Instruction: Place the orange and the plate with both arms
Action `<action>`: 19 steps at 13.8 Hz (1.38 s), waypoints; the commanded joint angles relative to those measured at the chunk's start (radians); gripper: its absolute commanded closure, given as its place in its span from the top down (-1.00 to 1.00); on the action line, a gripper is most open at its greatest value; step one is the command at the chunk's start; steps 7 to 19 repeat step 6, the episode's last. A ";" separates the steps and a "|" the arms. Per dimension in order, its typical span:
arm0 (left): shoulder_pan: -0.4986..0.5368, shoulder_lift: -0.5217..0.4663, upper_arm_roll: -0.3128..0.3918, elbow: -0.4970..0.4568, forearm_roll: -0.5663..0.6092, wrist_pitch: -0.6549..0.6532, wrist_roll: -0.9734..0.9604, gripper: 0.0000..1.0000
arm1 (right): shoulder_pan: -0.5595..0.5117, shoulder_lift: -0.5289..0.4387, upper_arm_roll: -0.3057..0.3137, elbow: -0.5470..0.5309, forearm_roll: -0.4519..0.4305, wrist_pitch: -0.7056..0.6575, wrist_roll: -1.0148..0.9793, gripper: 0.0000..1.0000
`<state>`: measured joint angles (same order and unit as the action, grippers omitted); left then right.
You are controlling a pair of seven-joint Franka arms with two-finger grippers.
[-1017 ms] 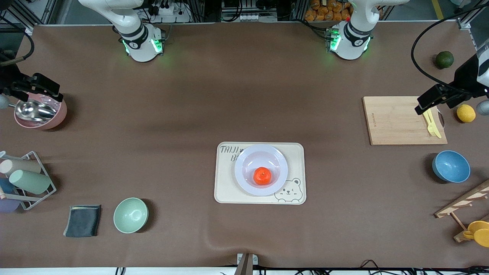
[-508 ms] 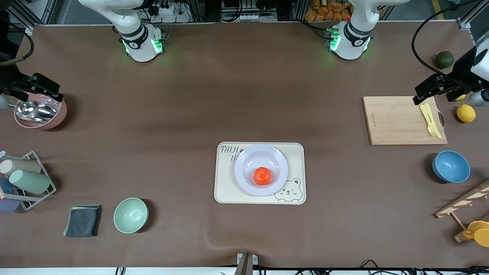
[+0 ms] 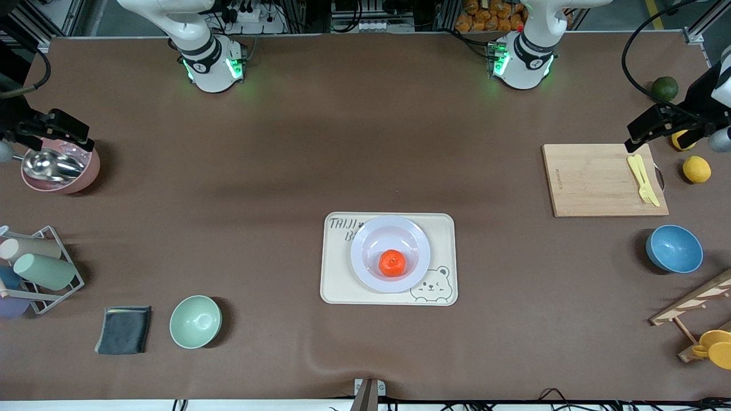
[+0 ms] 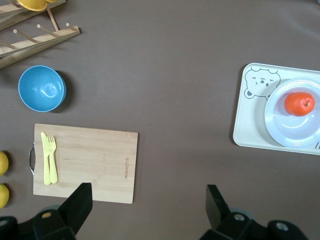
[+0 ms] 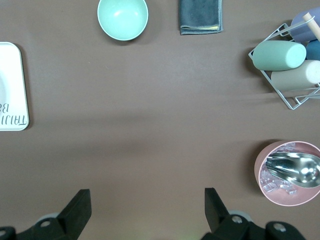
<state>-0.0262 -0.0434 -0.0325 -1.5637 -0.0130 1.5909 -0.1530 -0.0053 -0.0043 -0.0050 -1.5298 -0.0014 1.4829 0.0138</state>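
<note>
Brown tabletop seen from above. Mint-green bowl (image 5: 122, 18) at the top, dark grey folded cloth (image 5: 200, 16) beside it. Cream tray (image 5: 12, 87) with dark lettering cut off at the edge. Wire rack (image 5: 295, 62) holding pastel cups laid on their sides. Pink bowl (image 5: 288, 173) holding a metal scoop (image 5: 294, 170). Right gripper (image 5: 148, 209) spread wide, two dark fingertips apart over bare table.

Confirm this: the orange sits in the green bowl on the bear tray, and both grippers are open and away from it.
Wrong on one point: the front view shows the orange in the plate, on the bear tray. The left gripper and right gripper are open and away.
</note>
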 commanded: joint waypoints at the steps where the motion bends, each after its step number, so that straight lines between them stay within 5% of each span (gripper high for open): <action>1: 0.003 0.008 0.000 0.037 0.019 -0.029 0.018 1.00 | -0.004 -0.013 0.000 0.002 -0.015 -0.015 0.005 1.00; 19: 0.000 0.016 0.000 0.037 0.022 -0.034 0.018 1.00 | -0.002 -0.014 0.002 0.005 -0.014 -0.024 0.011 1.00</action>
